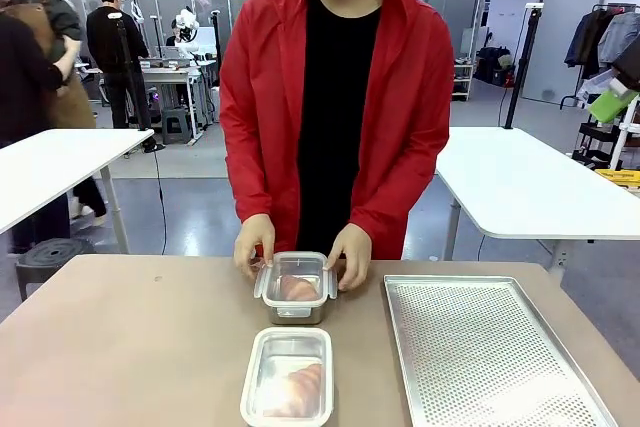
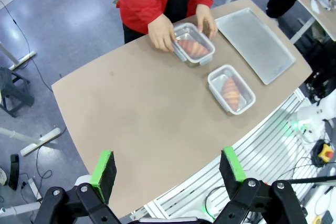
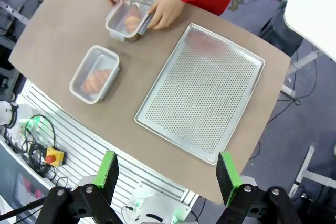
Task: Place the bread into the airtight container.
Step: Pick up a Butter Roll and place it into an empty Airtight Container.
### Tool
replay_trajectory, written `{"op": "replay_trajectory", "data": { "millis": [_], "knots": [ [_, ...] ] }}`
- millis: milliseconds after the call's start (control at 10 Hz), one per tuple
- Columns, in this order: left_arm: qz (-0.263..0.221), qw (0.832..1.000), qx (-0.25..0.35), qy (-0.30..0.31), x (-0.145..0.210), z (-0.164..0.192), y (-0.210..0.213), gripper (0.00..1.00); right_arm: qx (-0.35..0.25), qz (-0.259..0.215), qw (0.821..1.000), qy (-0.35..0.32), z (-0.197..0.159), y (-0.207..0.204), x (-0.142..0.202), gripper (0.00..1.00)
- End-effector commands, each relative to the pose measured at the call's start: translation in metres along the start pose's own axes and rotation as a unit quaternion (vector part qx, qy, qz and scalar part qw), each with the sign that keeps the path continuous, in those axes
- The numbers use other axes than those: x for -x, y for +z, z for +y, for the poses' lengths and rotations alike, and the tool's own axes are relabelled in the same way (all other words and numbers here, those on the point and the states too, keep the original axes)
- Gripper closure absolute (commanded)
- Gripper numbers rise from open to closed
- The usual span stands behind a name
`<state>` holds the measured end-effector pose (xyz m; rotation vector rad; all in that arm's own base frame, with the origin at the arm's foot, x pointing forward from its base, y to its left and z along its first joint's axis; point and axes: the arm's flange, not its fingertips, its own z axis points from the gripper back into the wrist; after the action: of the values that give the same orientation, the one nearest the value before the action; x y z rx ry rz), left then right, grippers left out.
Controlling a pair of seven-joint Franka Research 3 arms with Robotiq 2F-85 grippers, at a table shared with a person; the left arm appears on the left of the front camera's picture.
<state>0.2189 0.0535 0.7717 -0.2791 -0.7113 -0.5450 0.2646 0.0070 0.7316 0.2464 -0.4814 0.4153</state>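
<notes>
You have 2 lidded containers, each with bread inside. The near container [image 1: 287,377] sits by the robot's edge with its long axis running away from you, toward the far container [image 1: 296,287], which the person's hands [image 1: 350,254] are gripping on both sides. Both arms hang high above the table, well apart from either box: the left gripper [image 2: 167,172] and right gripper [image 3: 168,174] stand wide open, holding nothing. Neither looks clearly nearer, since the near container lies about midway between them.
</notes>
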Motion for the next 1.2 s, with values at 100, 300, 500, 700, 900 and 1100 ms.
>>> {"op": "replay_trajectory", "data": {
  "millis": [100, 300, 500, 700, 900, 1100],
  "knots": [
    [0.003, 1.0, -0.001, -0.008, -0.0015, 0.0003, 0.0015, 0.0, 0.0, 0.0, 1.0, 0.004, 0.0009, 0.0013, -0.0025, 0.07],
    [0.003, 1.0, -0.001, -0.008, -0.0015, 0.0003, 0.0015, 0.0, 0.0, 0.0, 1.0, 0.004, 0.0009, 0.0013, -0.0025, 0.07],
    [0.003, 1.0, -0.001, -0.008, -0.0015, 0.0003, 0.0015, 0.0, 0.0, 0.0, 1.0, 0.004, 0.0009, 0.0013, -0.0025, 0.07],
    [0.003, 1.0, -0.001, -0.008, -0.0015, 0.0003, 0.0015, 0.0, 0.0, 0.0, 1.0, 0.004, 0.0009, 0.0013, -0.0025, 0.07],
    [0.003, 1.0, -0.001, -0.008, -0.0015, 0.0003, 0.0015, 0.0, 0.0, 0.0, 1.0, 0.004, 0.0009, 0.0013, -0.0025, 0.07],
    [0.003, 1.0, -0.001, -0.008, -0.0015, 0.0003, 0.0015, 0.0, 0.0, 0.0, 1.0, 0.004, 0.0009, 0.0013, -0.0025, 0.07]
  ]
}}
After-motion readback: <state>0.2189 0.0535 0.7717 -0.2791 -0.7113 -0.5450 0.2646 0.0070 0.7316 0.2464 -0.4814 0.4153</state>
